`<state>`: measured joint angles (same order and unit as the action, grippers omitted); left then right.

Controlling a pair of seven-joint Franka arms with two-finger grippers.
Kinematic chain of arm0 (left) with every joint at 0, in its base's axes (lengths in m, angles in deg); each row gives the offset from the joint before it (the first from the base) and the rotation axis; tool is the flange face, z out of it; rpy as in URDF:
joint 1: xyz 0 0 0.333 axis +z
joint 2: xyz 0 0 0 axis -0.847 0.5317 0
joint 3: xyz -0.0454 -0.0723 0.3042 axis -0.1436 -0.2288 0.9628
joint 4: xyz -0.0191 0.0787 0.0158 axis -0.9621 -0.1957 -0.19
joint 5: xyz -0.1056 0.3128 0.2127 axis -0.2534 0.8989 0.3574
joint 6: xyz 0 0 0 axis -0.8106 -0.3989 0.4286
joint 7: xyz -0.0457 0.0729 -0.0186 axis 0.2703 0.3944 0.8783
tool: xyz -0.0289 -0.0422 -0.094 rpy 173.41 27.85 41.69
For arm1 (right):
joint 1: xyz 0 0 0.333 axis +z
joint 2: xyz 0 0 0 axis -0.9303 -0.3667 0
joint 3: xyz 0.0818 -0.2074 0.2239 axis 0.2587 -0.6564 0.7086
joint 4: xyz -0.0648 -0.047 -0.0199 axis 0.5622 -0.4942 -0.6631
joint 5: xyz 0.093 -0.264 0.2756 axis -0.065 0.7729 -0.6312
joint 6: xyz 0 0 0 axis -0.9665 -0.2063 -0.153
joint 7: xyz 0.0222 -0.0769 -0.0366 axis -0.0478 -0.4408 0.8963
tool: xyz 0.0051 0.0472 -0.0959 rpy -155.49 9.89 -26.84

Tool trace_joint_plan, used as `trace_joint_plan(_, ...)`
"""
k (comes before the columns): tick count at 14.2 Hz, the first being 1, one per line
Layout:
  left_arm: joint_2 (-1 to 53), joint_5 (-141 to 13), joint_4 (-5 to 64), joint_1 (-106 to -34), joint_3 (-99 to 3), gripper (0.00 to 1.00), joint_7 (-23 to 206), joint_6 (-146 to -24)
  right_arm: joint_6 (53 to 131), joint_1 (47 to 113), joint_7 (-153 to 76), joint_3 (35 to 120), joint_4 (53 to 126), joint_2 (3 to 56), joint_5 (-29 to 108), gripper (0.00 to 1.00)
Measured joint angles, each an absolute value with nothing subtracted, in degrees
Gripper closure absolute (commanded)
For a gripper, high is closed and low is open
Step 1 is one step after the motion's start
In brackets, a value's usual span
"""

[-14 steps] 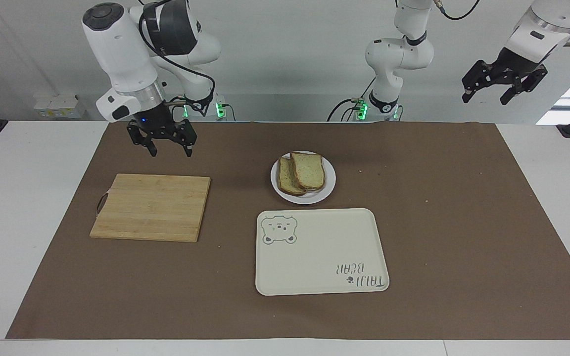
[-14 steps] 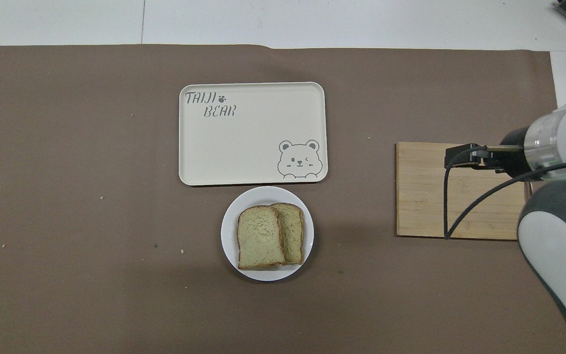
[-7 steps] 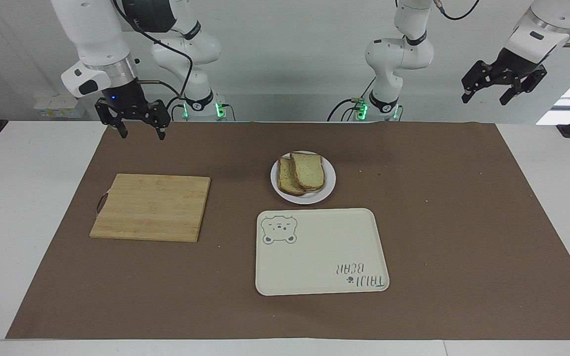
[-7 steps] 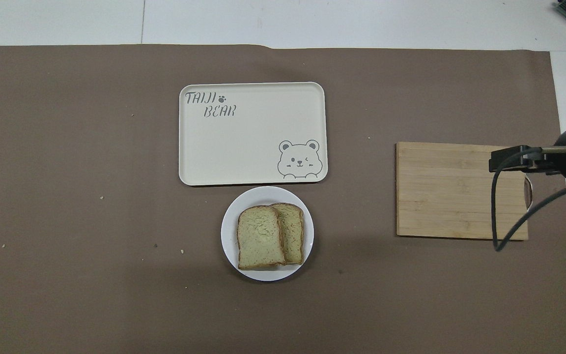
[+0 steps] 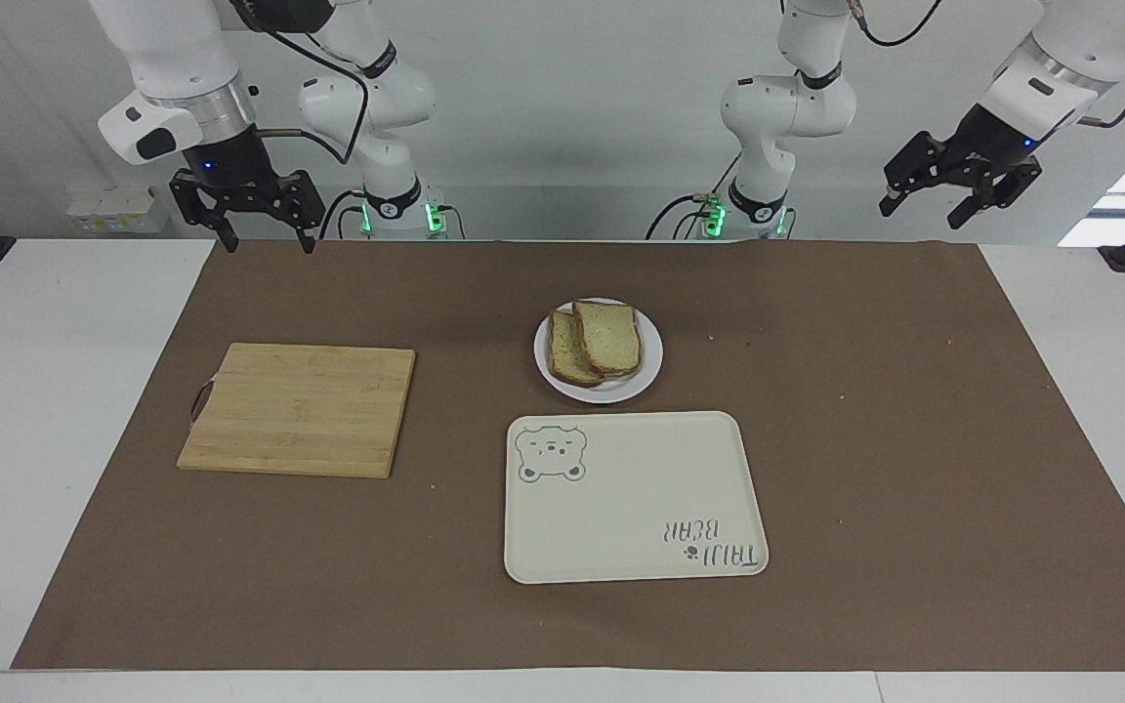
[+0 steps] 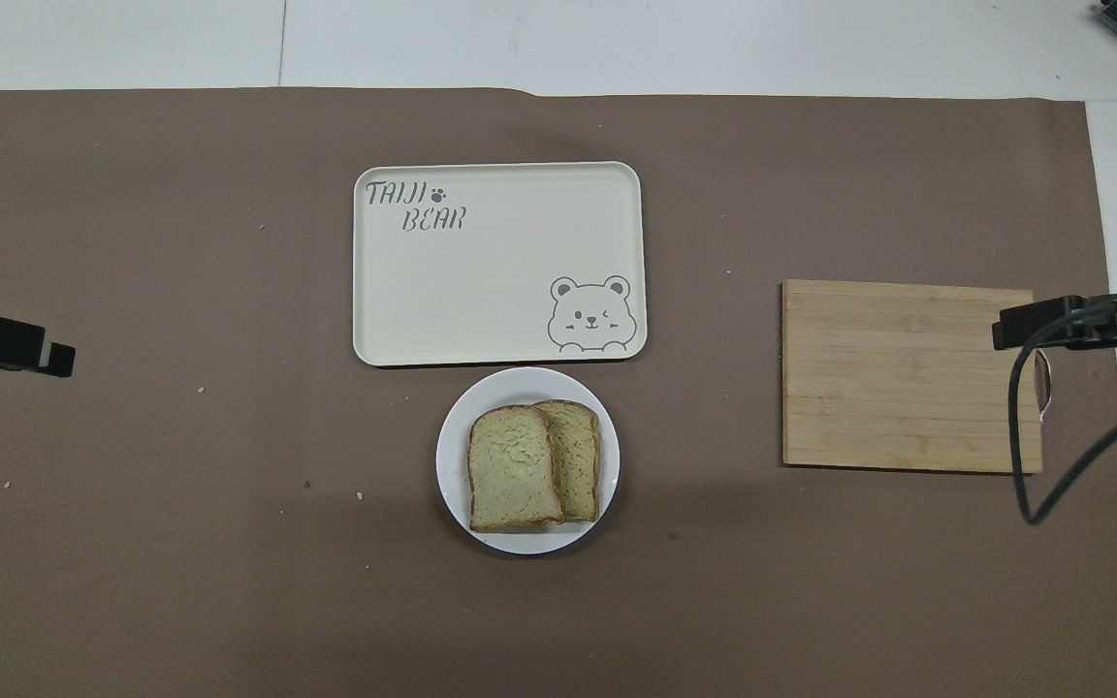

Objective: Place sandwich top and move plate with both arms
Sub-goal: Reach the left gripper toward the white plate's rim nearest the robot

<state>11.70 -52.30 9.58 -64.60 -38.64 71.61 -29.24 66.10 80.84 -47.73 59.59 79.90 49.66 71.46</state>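
The sandwich top lies on the white plate, mid-frame. Right gripper and left gripper, both wide and empty, hang at the top corners. Next, the left should move in toward the plate while the right stays back.

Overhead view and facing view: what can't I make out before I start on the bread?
- Lower slice: mostly covered by the sandwich top in both views; anything between them is hidden.
- Plate: its centre is hidden under the bread.
- Left claw and right claw: clear in the facing view; the overhead view shows their fingers plainly at its side edges.
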Motion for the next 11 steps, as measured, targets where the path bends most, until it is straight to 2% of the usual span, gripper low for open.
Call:
trace_joint_plan(6, 7.44, -63.84, 30.43, -66.89, -39.52, 0.00, 71.01, -45.10, 66.10, 80.84, -46.48, 59.67, 79.74, 49.66, 71.41, 0.00)
trace_joint_plan(11, 7.19, -73.98, 40.56, -70.62, -39.84, 0.01, 65.77, -53.17, 65.95, 80.82, -46.48, 59.56, 79.73, 49.66, 71.05, 0.00)
